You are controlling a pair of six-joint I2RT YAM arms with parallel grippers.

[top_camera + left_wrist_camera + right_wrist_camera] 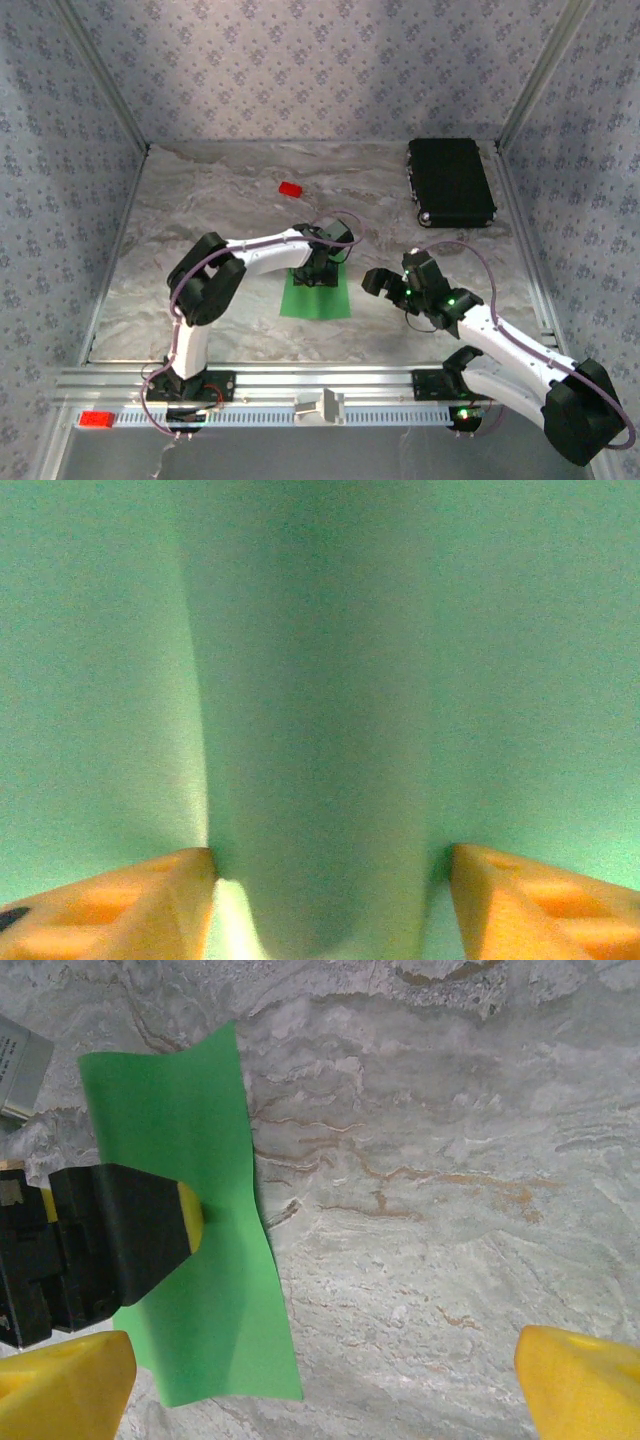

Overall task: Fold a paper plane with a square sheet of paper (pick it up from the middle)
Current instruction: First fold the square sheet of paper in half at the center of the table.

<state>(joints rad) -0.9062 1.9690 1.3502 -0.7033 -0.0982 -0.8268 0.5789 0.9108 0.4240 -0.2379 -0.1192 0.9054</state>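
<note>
L gripper: pressing down on middle of the square sheet of paper, fingers apart w/ paper bulging up between them.
Sheet: lying on table centre-front, just in front of L arm's wrist.
R gripper: hovering right of sheet, not touching it, fingers spread wide, holding nothing.
Red block: sitting behind sheet.
Black case: sitting far right corner.

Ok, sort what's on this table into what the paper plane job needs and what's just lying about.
For the job:
- green paper sheet
- left claw, down on the sheet's middle
- right claw, open beside the sheet

Lying about:
- small red block
- black rectangular case
</note>
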